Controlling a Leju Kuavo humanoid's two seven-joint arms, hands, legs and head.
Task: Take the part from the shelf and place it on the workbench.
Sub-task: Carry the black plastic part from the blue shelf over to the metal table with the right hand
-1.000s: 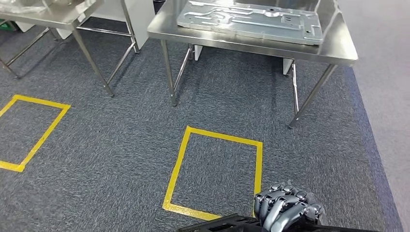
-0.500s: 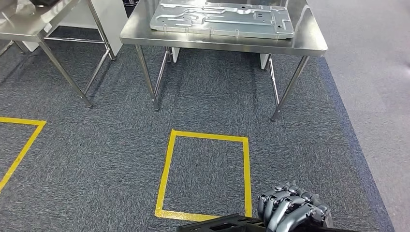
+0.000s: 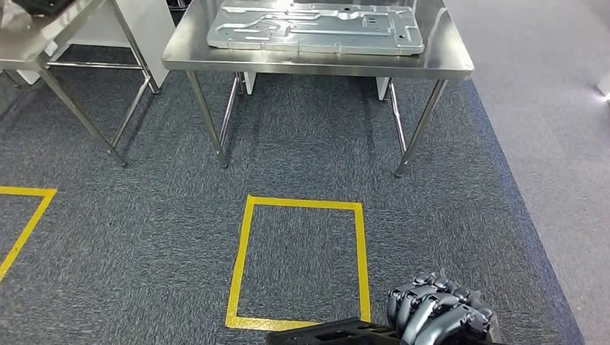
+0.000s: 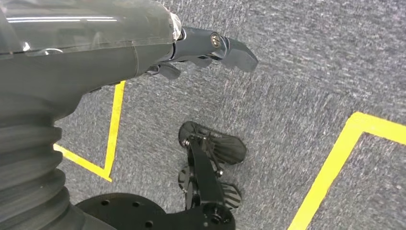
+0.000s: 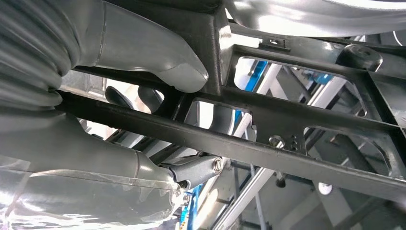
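The right hand [image 3: 439,313] grips a black frame part [image 3: 331,334] low in the head view, with its fingers curled over one edge. In the right wrist view the thumb [image 5: 158,62] and the dark fingers [image 5: 196,170] wrap around the black bars, so the hold looks firm. The left hand [image 4: 210,48] hangs over the carpet floor [image 4: 311,72] with nothing in it, and its fingers look straight and close together. Ahead stands the steel workbench [image 3: 446,65], well apart from the robot. A big silver metal plate [image 3: 316,29] covers most of the surface, leaving only thin bare strips along the front, left and right edges. A yellow tape square [image 3: 298,262] lies on the floor between the robot and the workbench. The part could land on the plate or tip off the front edge, because so little bare surface is left. It could also bump a workbench leg [image 3: 417,129] if it is carried too low. Most of the part is cut off at the bottom of the head view, so its full shape is hard to tell. A second steel table [image 3: 43,43] is cut off at the far left.
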